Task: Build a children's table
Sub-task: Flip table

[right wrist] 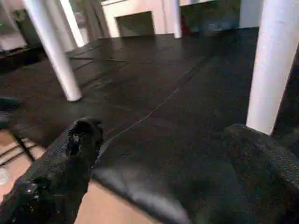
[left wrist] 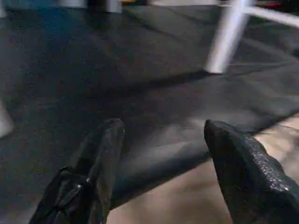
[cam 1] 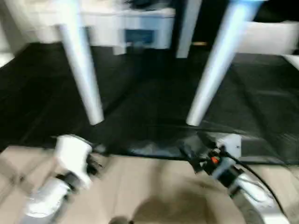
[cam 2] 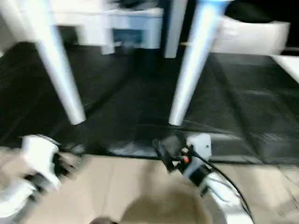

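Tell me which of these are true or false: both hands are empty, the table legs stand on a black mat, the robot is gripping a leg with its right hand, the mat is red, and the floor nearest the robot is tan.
1. Both hands are empty. True: the left hand and the right hand hold nothing between their open fingers.
2. The table legs stand on a black mat. True: the left leg and the right leg end on the mat.
3. The right hand grips a leg. False: it is open and apart from the legs.
4. The mat is red. False: it is black.
5. The floor nearest the robot is tan. True.
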Motion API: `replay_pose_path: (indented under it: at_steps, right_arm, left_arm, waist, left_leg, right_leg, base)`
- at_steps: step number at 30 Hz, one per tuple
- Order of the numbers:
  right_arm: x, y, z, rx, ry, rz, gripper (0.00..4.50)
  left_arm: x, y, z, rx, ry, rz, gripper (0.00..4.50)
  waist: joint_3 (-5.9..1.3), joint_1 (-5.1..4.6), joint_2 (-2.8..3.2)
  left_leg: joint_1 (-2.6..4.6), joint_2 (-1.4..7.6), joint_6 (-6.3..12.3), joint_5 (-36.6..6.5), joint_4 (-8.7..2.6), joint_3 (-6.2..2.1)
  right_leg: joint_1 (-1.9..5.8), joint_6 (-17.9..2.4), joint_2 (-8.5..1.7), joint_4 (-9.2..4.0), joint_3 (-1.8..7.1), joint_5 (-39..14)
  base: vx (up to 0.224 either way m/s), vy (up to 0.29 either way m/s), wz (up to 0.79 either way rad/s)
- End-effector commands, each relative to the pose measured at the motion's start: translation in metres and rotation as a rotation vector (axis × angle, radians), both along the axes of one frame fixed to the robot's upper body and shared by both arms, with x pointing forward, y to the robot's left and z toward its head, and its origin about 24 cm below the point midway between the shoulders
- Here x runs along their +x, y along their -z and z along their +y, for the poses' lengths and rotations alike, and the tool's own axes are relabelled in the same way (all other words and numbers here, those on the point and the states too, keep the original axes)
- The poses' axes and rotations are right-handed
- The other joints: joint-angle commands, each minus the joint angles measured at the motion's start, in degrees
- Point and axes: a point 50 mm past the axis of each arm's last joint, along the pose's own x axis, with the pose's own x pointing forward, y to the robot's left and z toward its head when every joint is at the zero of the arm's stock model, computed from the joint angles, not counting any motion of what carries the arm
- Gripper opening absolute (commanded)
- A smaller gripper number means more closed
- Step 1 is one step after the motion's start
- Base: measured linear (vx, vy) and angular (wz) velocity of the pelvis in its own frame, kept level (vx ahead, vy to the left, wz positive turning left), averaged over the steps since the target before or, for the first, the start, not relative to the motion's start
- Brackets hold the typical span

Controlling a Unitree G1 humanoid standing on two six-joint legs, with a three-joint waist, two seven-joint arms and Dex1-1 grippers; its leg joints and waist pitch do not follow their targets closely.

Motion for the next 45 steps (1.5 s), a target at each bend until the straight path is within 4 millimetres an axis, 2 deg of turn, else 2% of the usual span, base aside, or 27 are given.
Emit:
replay_pose_path:
  at_steps: [1, 2, 4, 5, 7, 8, 12, 13, 16, 17, 19, 20, 21, 22, 23, 27, 29, 30, 31, 32, 33, 35, 36, 37, 39, 41, 45]
  right_arm:
    - [-0.007, -0.003, 0.007, 0.008, -0.180, 0.001, 4.50]
    - [-0.009, -0.001, 0.011, -0.005, -0.285, 0.020, 4.50]
    - [-0.011, 0.001, 0.015, -0.006, -0.359, 0.034, 4.50]
    - [-0.011, 0.001, 0.016, -0.003, -0.388, 0.042, 4.50]
    - [-0.011, 0.005, 0.023, 0.001, -0.469, 0.061, 4.50]
    - [-0.011, 0.008, 0.027, 0.003, -0.519, 0.080, 4.50]
    - [-0.011, 0.023, 0.033, -0.035, -0.653, 0.131, 4.50]
    - [-0.012, 0.030, 0.035, -0.052, -0.684, 0.148, 4.50]
    - [-0.015, 0.045, 0.037, -0.087, -0.747, 0.194, 4.50]
    - [-0.017, 0.054, 0.037, -0.117, -0.768, 0.217, 4.50]
    - [-0.017, 0.070, 0.036, -0.156, -0.760, 0.267, 4.50]
    - [-0.016, 0.082, 0.036, -0.187, -0.728, 0.303, 4.50]
    - [-0.016, 0.082, 0.036, -0.187, -0.728, 0.303, 4.50]
    - [-0.016, 0.082, 0.036, -0.187, -0.728, 0.303, 4.50]
    - [-0.013, 0.105, 0.033, -0.246, -0.609, 0.385, 4.50]
    - [-0.013, 0.123, 0.030, -0.288, -0.512, 0.446, 4.50]
    - [-0.018, 0.155, 0.017, -0.379, -0.231, 0.597, 4.50]
    - [-0.018, 0.156, 0.016, -0.379, -0.220, 0.604, 4.50]
    - [-0.020, 0.161, 0.014, -0.378, -0.170, 0.639, 4.50]
    - [-0.024, 0.168, 0.008, -0.388, -0.082, 0.691, 4.50]
    - [-0.029, 0.174, 0.003, -0.395, -0.016, 0.728, 4.50]
    - [-0.034, 0.180, -0.006, -0.428, 0.087, 0.773, 4.50]
    - [-0.039, 0.185, -0.014, -0.454, 0.192, 0.808, 4.50]
    - [-0.043, 0.188, -0.022, -0.460, 0.303, 0.841, 4.50]
    - [-0.052, 0.194, -0.029, -0.452, 0.451, 0.916, 4.50]
    - [-0.056, 0.197, -0.029, -0.470, 0.462, 0.963, 4.50]
    - [-0.056, 0.197, -0.027, -0.503, 0.428, 0.950, 4.50]
  left_arm:
    - [-0.010, 0.011, -0.002, -0.044, 0.099, 0.078, 3.11]
    - [-0.016, 0.014, 0.001, -0.072, 0.132, 0.094, 3.11]
    - [-0.021, 0.014, 0.001, -0.111, 0.149, 0.099, 3.11]
    - [-0.023, 0.014, 0.002, -0.120, 0.155, 0.104, 3.11]
    - [-0.028, 0.015, 0.008, -0.141, 0.175, 0.128, 3.11]
    - [-0.033, 0.017, 0.015, -0.136, 0.182, 0.150, 3.11]
    - [-0.048, 0.028, 0.023, -0.120, 0.208, 0.251, 3.11]
    - [-0.052, 0.033, 0.026, -0.115, 0.209, 0.291, 3.11]
    - [-0.059, 0.045, 0.032, -0.085, 0.197, 0.382, 3.11]
    - [-0.062, 0.052, 0.036, -0.083, 0.186, 0.443, 3.11]
    - [-0.066, 0.065, 0.042, -0.038, 0.204, 0.542, 3.11]
    - [-0.065, 0.076, 0.047, 0.001, 0.189, 0.605, 3.11]
    - [-0.065, 0.076, 0.047, 0.001, 0.189, 0.605, 3.11]
    - [-0.065, 0.076, 0.047, 0.001, 0.189, 0.605, 3.11]
    - [-0.049, 0.097, 0.057, 0.051, 0.086, 0.651, 3.11]
    - [-0.033, 0.111, 0.059, 0.068, -0.005, 0.654, 3.11]
    - [-0.011, 0.135, 0.048, 0.110, -0.125, 0.669, 3.11]
    - [-0.010, 0.136, 0.047, 0.112, -0.129, 0.671, 3.11]
    - [-0.008, 0.140, 0.045, 0.126, -0.146, 0.678, 3.11]
    - [-0.005, 0.147, 0.041, 0.137, -0.187, 0.690, 3.11]
    - [-0.003, 0.152, 0.039, 0.151, -0.221, 0.700, 3.11]
    - [-0.003, 0.159, 0.037, 0.187, -0.267, 0.721, 3.11]
    - [-0.004, 0.164, 0.036, 0.208, -0.292, 0.738, 3.11]
    - [-0.007, 0.168, 0.034, 0.222, -0.308, 0.757, 3.11]
    - [-0.013, 0.176, 0.032, 0.243, -0.350, 0.814, 3.11]
    - [-0.014, 0.179, 0.032, 0.238, -0.380, 0.831, 3.11]
    - [-0.016, 0.184, 0.034, 0.303, -0.409, 0.833, 3.11]
  waist:
    - [-2.08, -0.82, -0.49]
    - [-2.26, -1.20, -1.50]
    - [-2.15, -1.50, -1.23]
    - [-2.04, -1.68, -1.28]
    - [-1.73, -1.57, -2.26]
    - [-1.66, -1.27, -1.79]
    - [-1.38, -0.99, -1.79]
    - [-1.29, -0.91, -1.17]
    - [-1.19, -0.81, -1.41]
    - [-1.33, -0.50, -0.90]
    - [-1.37, -0.50, -1.41]
    - [-1.29, -0.74, -2.26]
    - [-1.23, -0.77, -1.71]
    - [-1.23, -0.77, -1.71]
    - [-1.03, -0.89, -2.34]
    - [-1.22, -0.72, -2.02]
    - [-0.91, -1.44, -1.66]
    - [-1.29, -1.41, -1.70]
    - [-1.27, -1.27, -2.14]
    - [-1.28, -1.39, -1.20]
    - [-1.53, -1.96, -1.62]
    - [-1.92, -2.05, -1.24]
    - [-2.09, -2.02, -0.18]
    - [-1.76, -2.43, -1.05]
    - [-1.69, -2.51, -1.44]
    - [-1.11, -2.60, -0.88]
    - [-0.74, -2.85, -0.58]
  left_leg:
    - [0.70, 3.14, -0.81, -14.79, -6.08, -1.72]
    - [0.34, 2.72, 1.49, -9.95, -5.39, -1.29]
    - [0.38, 2.70, 2.68, -8.91, -5.34, -1.02]
    - [0.82, 3.05, 3.39, -10.47, -5.42, -0.92]
    - [1.02, 3.35, 3.51, -11.75, -5.76, -0.70]
    - [1.15, 3.32, 3.33, -12.28, -5.86, -0.70]
    - [1.67, 3.70, 0.91, -17.84, -6.55, -0.70]
    - [1.69, 3.65, 0.52, -18.41, -6.54, -0.71]
    - [1.65, 3.64, 0.14, -18.85, -6.65, -0.51]
    - [1.76, 3.77, -0.05, -19.04, -6.69, -0.53]
    - [1.58, 3.73, 0.29, -18.15, -6.68, -0.39]
    - [1.67, 3.46, 0.60, -17.66, -6.61, -0.16]
    - [1.83, 3.41, 0.00, -18.41, -6.73, -0.21]
    - [1.83, 3.41, 0.00, -18.41, -6.73, -0.21]
    - [1.87, 3.69, -0.08, -17.86, -6.91, -0.09]
    - [2.18, 3.83, -0.87, -17.21, -6.90, -0.11]
    - [1.95, 3.56, -0.66, -15.00, -6.80, 0.09]
    - [2.32, 3.43, -0.88, -14.84, -6.61, 0.16]
    - [2.02, 3.85, -0.59, -14.95, -6.71, -0.02]
    - [1.86, 3.77, -0.32, -14.03, -6.57, -0.04]
    - [1.74, 3.73, 0.17, -13.07, -6.39, 0.02]
    - [1.23, 3.76, 1.58, -9.12, -5.95, -0.18]
    - [1.42, 3.68, 1.89, -7.83, -5.59, -0.21]
    - [1.30, 3.64, 3.22, -6.54, -5.51, -0.07]
    - [1.07, 3.54, 4.53, -7.27, -5.38, 0.12]
    - [1.14, 3.91, 5.28, -10.15, -5.74, 0.15]
    - [1.11, 4.29, 3.75, -14.07, -6.37, 0.14]
  right_leg:
    - [0.46, -6.04, -4.60, -4.76, 1.63, 8.67]
    - [0.86, -5.81, -4.64, -4.52, 1.70, 12.59]
    - [0.47, -5.86, -4.77, -4.78, 1.65, 13.01]
    - [-0.03, -7.26, -4.99, -4.93, 1.77, 10.13]
    - [-0.18, -8.23, -4.86, -5.32, 1.87, 6.52]
    - [-0.43, -8.91, -4.84, -5.32, 1.85, 4.29]
    - [-0.95, -9.85, -4.79, -5.70, 2.03, -2.25]
    - [-1.19, -10.12, -4.86, -5.59, 2.08, -2.34]
    - [-1.10, -10.32, -4.90, -5.79, 2.23, -2.40]
    - [-1.16, -10.51, -5.06, -5.69, 2.25, -1.81]
    - [-1.01, -10.78, -5.12, -5.71, 2.20, -0.47]
    - [-1.21, -11.02, -4.97, -5.73, 2.17, -1.07]
    - [-1.33, -11.46, -5.16, -5.79, 2.27, -3.53]
    - [-1.33, -11.46, -5.16, -5.79, 2.27, -3.53]
    - [-1.40, -11.93, -5.28, -5.93, 2.35, -3.39]
    - [-0.93, -13.57, -5.73, -5.64, 2.21, -0.90]
    - [-1.20, -14.41, -5.47, -5.35, 2.20, 3.03]
    - [-1.16, -14.64, -5.45, -5.32, 2.18, 3.61]
    - [-0.64, -14.85, -5.89, -5.18, 2.15, 4.87]
    - [-0.70, -14.86, -5.82, -4.82, 2.12, 7.65]
    - [-0.23, -14.72, -5.67, -4.78, 2.03, 11.12]
    - [0.29, -14.66, -5.82, -4.10, 1.76, 17.39]
    - [0.06, -14.59, -5.77, -3.94, 1.67, 20.29]
    - [-0.04, -14.79, -5.78, -3.95, 1.63, 23.38]
    - [0.28, -15.10, -6.20, -4.15, 1.58, 21.41]
    - [-0.06, -15.77, -6.39, -4.82, 1.56, 14.18]
    - [-0.34, -16.46, -6.14, -5.28, 1.70, 6.53]
  base:
    - [0.000, 0.000, 0.00]
    - [0.000, 0.000, 0.00]
    - [0.000, 0.000, 0.00]
    - [0.000, 0.000, 0.00]
    - [0.000, 0.000, 0.00]
    - [0.000, 0.000, 0.00]
    - [0.000, 0.000, 0.00]
    - [0.000, 0.000, 0.00]
    - [0.000, 0.000, 0.00]
    - [0.000, 0.000, 0.00]
    - [0.000, 0.000, 0.00]
    - [0.000, 0.000, 0.00]
    - [0.000, 0.000, 0.00]
    - [0.000, 0.000, 0.00]
    - [0.000, 0.000, 0.00]
    - [0.000, 0.000, 0.00]
    - [0.000, 0.000, 0.00]
    - [0.000, 0.000, 0.00]
    - [0.000, 0.000, 0.00]
    - [0.000, 0.000, 0.00]
    - [0.000, 0.000, 0.00]
    - [0.000, 0.000, 0.00]
    - [0.000, 0.000, 0.00]
    - [0.000, 0.000, 0.00]
    - [0.000, 0.000, 0.00]
    - [0.000, 0.000, 0.00]
    - [0.000, 0.000, 0.00]
